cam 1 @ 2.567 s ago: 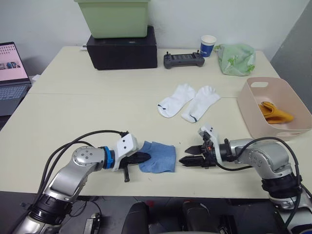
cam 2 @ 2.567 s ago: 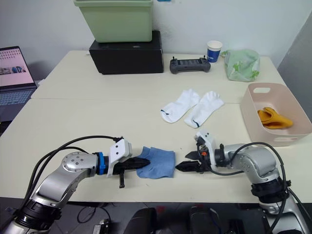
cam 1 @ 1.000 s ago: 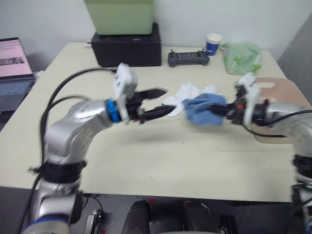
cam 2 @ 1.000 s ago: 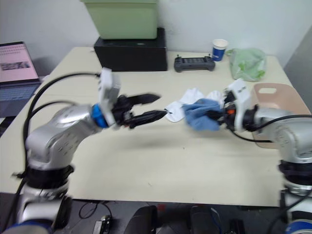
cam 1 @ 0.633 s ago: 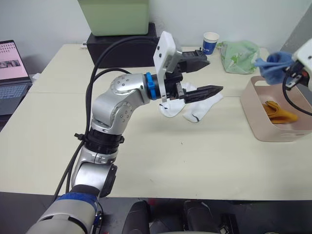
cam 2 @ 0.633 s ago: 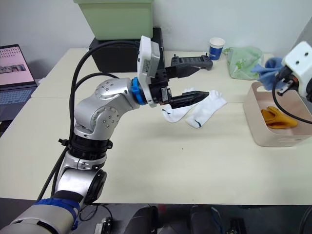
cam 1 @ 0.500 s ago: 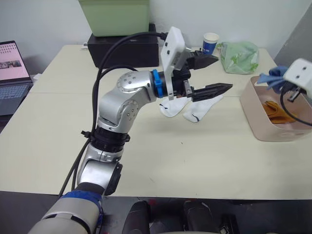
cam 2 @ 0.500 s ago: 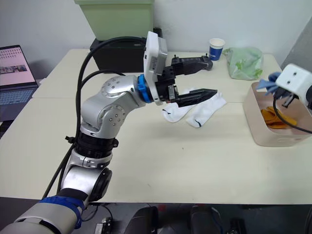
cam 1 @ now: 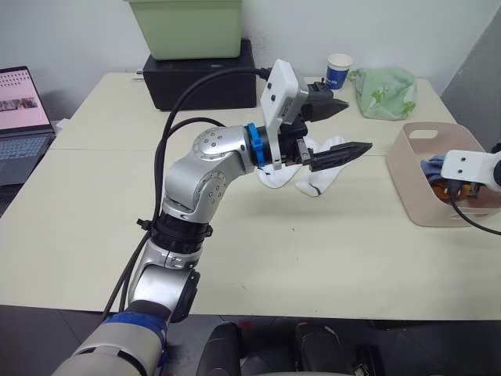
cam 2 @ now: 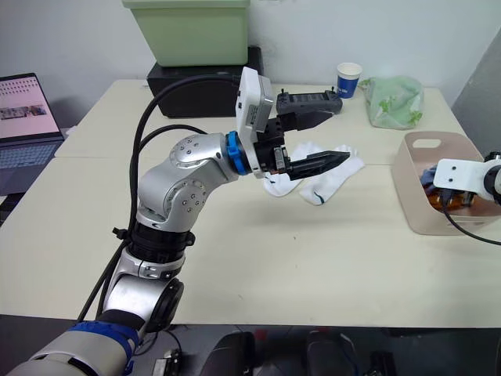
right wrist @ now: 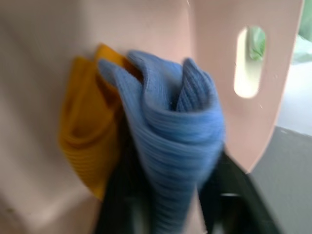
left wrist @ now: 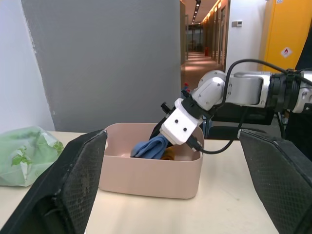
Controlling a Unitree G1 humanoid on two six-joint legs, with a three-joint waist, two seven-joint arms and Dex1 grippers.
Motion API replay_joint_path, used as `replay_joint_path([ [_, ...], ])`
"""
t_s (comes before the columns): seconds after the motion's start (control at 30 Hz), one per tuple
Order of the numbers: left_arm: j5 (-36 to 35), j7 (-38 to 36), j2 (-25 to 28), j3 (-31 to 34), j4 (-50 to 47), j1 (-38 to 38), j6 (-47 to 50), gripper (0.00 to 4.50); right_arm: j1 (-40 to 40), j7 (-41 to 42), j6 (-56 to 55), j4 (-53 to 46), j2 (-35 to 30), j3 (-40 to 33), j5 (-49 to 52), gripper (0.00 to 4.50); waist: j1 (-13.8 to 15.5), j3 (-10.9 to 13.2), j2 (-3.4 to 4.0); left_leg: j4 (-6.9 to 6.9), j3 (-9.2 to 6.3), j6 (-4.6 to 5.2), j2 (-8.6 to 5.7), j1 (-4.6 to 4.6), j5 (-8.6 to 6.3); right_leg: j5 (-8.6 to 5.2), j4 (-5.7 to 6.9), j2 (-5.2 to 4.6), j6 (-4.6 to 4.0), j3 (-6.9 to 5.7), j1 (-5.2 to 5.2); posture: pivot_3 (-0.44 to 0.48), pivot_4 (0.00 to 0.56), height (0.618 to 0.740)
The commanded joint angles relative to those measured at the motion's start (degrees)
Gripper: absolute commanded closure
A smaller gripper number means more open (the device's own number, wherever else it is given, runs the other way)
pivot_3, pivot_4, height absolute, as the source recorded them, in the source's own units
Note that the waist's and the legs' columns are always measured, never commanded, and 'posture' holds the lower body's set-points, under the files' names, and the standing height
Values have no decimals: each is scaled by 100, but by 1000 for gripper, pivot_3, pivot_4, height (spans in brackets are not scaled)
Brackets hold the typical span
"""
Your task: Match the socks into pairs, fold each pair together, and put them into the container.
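Note:
The pale pink container [cam 1: 407, 168] stands at the table's right edge. My right gripper [cam 1: 443, 175] reaches down into it from the right. The folded light blue socks [right wrist: 170, 146] bunch right at the gripper, beside the mustard-orange pair [right wrist: 85, 141] lying on the container's floor. My left gripper [cam 1: 358, 122] hovers open and empty above mid-table, pointing toward the container. Two white socks [cam 1: 319, 178] lie flat side by side under it, partly hidden by its fingers.
At the table's back stand a light green bin [cam 1: 186, 27] on a black box [cam 1: 200, 78], a controller [cam 2: 309, 100], a paper cup [cam 1: 338, 69] and a pale green bag [cam 1: 383, 92]. A laptop [cam 1: 19, 117] sits at the far left.
My right gripper carried the blue pair from the table's front up, across, then down into the container. My left arm let go of it, rose and now hangs over the white socks.

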Motion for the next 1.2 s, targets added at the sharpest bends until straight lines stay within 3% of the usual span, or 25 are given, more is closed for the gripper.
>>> replay_joint_path([
  [0.03,54,-84,2,56,35,-86,-181,0,-315,764,291,-375,-272,-330,270,1826,2,0,1,1,0,0,-1,0,0,0,0,0,0,0,0,0,150,740],
  [0.13,81,-137,10,99,153,-104,-246,0,-483,2053,1084,-1046,-555,-428,634,808,18,1,4,0,-6,0,-1,-1,0,0,-1,-1,0,-2,1,0,150,740],
  [0.37,120,-210,-6,74,187,-79,-322,0,-1377,2205,1131,-903,-571,-359,240,808,12,3,8,3,-12,2,1,0,-2,0,-1,-2,0,-5,3,0,150,740],
  [0.47,64,-214,-55,85,128,-77,-304,0,-1583,1552,789,-376,-312,-354,34,1458,18,3,8,4,-12,3,2,-1,-2,0,-6,-8,0,-7,8,0,150,740],
  [0.73,17,-259,68,98,-67,-32,-155,0,-663,1578,348,95,-131,-338,121,4363,14,3,10,4,-6,2,0,-2,-1,-2,-3,-19,4,-4,7,0,150,740],
  [1.2,74,-145,106,63,-256,68,-2,0,-369,649,207,864,451,-227,-150,4484,-8,-1,9,16,-9,2,0,10,-1,0,2,-16,7,-4,27,0,150,740],
])
